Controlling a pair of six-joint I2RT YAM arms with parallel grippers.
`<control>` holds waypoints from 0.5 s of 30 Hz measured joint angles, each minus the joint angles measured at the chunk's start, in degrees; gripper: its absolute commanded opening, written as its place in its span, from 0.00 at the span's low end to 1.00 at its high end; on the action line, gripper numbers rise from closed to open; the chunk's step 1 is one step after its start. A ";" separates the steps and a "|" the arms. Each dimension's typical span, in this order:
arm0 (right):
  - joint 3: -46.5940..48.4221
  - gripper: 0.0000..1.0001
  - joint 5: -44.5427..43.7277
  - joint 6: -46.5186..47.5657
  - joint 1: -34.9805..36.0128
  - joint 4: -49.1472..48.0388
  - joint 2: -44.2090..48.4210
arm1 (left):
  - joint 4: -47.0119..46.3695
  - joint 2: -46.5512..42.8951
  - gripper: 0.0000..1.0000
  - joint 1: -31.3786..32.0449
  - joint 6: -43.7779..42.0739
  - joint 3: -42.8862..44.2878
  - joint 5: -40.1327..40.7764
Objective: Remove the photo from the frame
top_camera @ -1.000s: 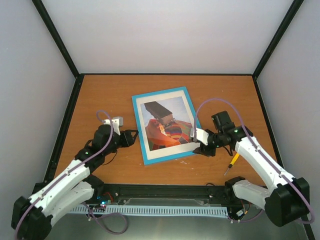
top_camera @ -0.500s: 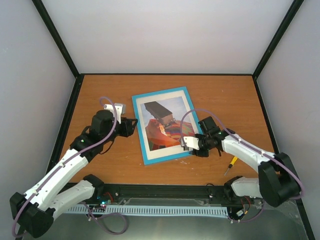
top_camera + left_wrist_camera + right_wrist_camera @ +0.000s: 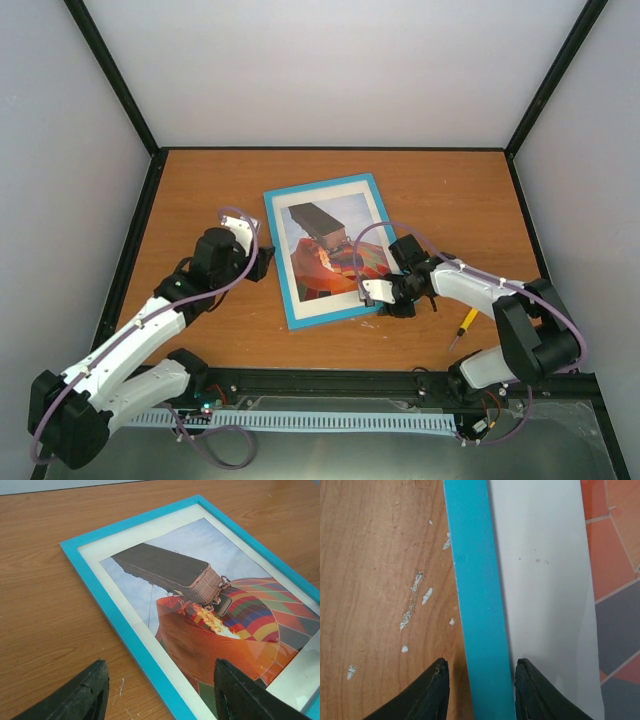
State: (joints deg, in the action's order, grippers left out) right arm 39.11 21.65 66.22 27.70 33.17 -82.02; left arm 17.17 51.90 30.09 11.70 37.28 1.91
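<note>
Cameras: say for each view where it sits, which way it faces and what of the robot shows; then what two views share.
Top external: above and behind the robot, looking down on the table; the left arm and right arm show.
Left wrist: raised beside the frame, facing across the photo; its two fingers show at the bottom.
Right wrist: close above the frame's blue border, facing straight down; its fingers stand either side of it.
Shared: both wrist views show the blue border and white margin.
</note>
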 measured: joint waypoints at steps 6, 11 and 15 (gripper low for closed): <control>-0.13 0.31 -1.38 -0.52 0.68 -1.79 -0.11 | -1.88 -1.36 0.55 0.02 -0.92 -0.96 0.72; -1.01 0.20 -2.89 -1.40 2.84 -4.28 -0.07 | -3.04 -1.20 0.57 0.22 -0.94 -1.01 1.36; -1.38 0.04 -3.78 -1.73 4.37 -6.49 0.15 | -2.91 2.03 0.59 3.54 -1.22 -0.83 3.08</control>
State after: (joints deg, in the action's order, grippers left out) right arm 37.74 17.87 64.49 32.08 26.68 -81.87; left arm 14.26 53.93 33.63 10.48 36.45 4.99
